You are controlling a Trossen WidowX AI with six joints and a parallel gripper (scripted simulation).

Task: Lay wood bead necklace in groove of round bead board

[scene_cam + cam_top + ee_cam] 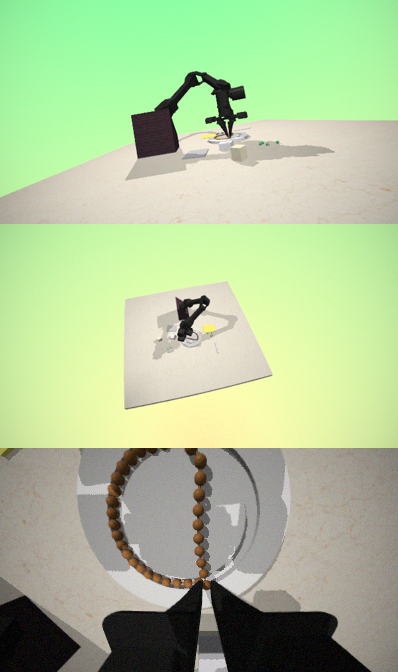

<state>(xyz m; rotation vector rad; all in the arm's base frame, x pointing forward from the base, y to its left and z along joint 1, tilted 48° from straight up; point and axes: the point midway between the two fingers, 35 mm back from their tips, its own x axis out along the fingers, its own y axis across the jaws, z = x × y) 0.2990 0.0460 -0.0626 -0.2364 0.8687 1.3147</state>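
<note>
The brown wood bead necklace (198,510) (198,336) lies over the round white-grey bead board (274,513) (191,345) (211,142). In the wrist view its left side curves along the left part of the ring groove. Its right side runs nearly straight across the board's inner disc, inside the right part of the groove, which shows no beads. My gripper (206,584) (229,137) points down at the board's near edge in the wrist view, shut on the necklace at the corner where both runs meet. The necklace's far end is cut off in the wrist view.
A yellow plate (209,328) (208,136) and small green beads lie beside the board. More green beads (267,144) lie on its other side, with a white block (226,145), a beige block (239,153) and a grey flat plate (196,154). A thin white bar (217,348) lies farther off.
</note>
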